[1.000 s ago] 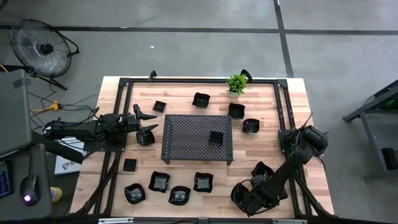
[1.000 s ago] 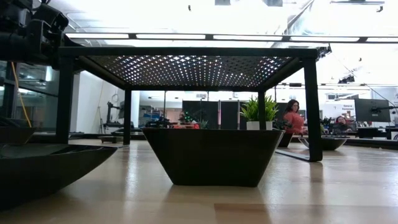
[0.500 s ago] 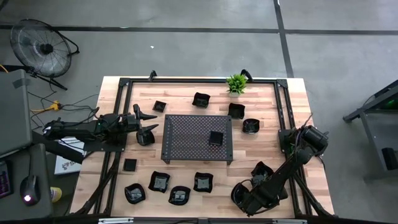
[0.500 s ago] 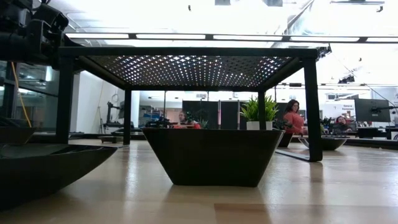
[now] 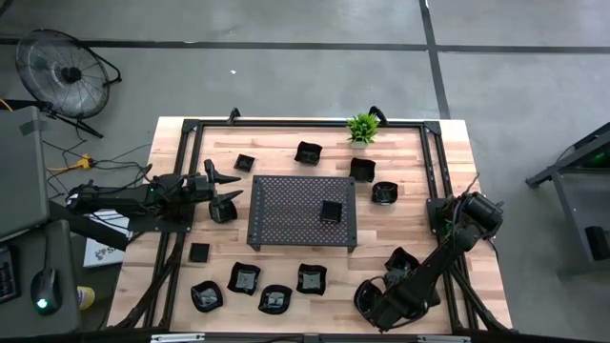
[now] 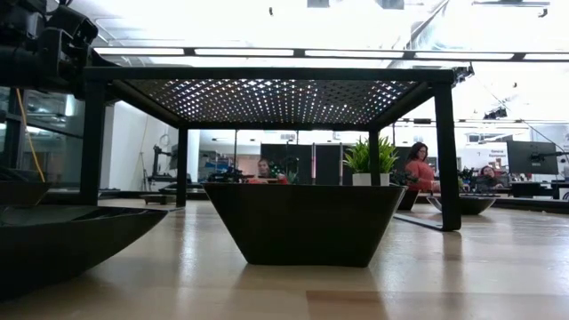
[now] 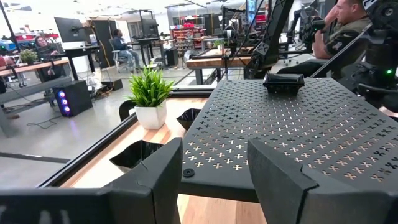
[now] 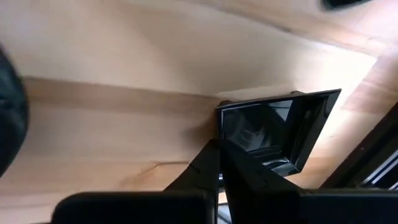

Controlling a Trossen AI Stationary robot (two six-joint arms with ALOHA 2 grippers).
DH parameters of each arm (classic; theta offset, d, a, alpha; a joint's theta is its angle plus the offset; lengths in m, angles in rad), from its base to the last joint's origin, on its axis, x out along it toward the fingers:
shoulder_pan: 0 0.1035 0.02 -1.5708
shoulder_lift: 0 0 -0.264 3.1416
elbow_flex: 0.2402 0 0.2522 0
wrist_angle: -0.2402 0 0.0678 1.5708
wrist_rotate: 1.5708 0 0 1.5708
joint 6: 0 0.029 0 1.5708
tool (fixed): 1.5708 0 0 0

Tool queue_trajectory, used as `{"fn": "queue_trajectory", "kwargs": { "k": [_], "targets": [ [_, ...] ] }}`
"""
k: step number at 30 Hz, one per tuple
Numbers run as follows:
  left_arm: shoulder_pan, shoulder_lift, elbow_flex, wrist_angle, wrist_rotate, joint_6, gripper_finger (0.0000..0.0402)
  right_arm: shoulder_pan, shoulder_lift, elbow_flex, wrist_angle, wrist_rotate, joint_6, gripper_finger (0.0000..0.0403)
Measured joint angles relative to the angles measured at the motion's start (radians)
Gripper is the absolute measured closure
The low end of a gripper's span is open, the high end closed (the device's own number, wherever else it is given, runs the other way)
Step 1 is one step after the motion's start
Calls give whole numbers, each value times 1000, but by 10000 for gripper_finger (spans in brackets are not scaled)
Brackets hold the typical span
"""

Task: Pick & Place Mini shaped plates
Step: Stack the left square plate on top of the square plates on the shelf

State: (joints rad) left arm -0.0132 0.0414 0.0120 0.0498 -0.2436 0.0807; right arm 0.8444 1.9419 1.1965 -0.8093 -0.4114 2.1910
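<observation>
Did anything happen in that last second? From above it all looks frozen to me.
The right gripper closed its jaws on the rim of a square plate. Nothing else moved: the left gripper waits open beside the perforated tray, one plate sits on it, and the other plates lie where they were.

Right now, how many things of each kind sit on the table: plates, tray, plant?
Mini black plates: at least 13 that I can make out, one of them on the tray and one gripped at its rim by the right tool
Perforated tray: 1
Green plant: 1
Total: at least 15
</observation>
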Motion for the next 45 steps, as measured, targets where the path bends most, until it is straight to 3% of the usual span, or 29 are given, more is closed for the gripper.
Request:
{"fn": "queue_trajectory", "kwargs": {
  "k": [10, 20, 33, 45],
  "targets": [
    [0, 0, 0, 0, 0, 0, 225, 0, -16, 117, -92, 35, -65, 399],
    [0, 0, 0, 0, 0, 0, 225, -12, -90, 317, -362, 179, -192, 400],
    [0, 0, 0, 0, 0, 0, 225, -119, -131, 526, -641, 352, -709, 398],
    [0, 0, 0, 0, 0, 0, 225, -300, -132, 603, -761, 434, -1259, 399]
  ]
}}
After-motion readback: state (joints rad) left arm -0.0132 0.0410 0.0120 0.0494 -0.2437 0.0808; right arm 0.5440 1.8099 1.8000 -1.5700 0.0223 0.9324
